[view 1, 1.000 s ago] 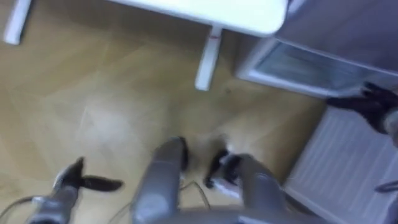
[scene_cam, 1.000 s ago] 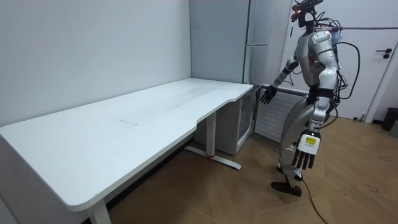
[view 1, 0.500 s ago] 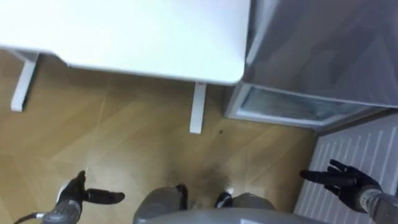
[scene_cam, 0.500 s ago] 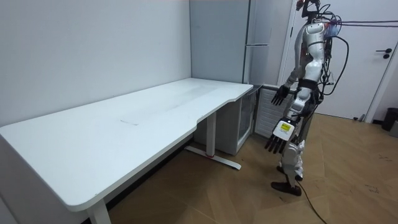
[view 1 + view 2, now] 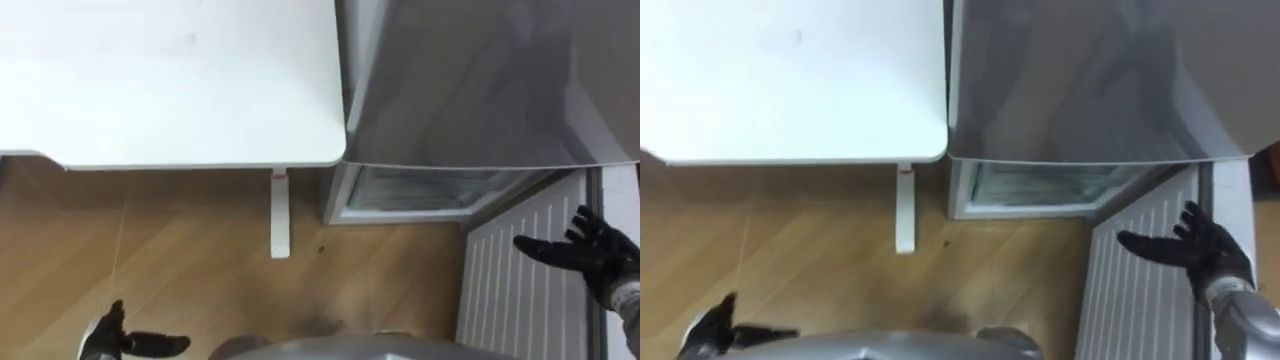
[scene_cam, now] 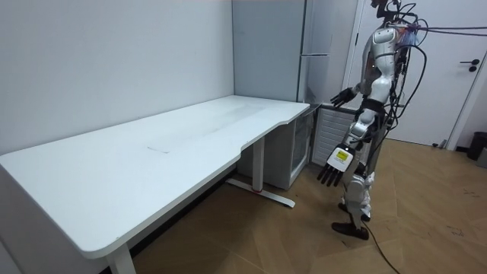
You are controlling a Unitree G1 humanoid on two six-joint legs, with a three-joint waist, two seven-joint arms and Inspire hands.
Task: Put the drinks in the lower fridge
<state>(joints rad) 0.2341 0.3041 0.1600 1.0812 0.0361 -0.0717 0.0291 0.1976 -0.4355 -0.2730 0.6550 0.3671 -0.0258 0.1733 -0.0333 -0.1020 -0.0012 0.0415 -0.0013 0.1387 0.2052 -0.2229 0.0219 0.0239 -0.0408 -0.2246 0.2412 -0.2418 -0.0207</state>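
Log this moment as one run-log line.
stance: standing at fridge beside table | lower fridge door: open | right hand: open, empty, above that door | left hand: open, empty, low at side

The right robot hand [image 5: 1198,256] hovers splayed over the open fridge door [image 5: 1132,300].
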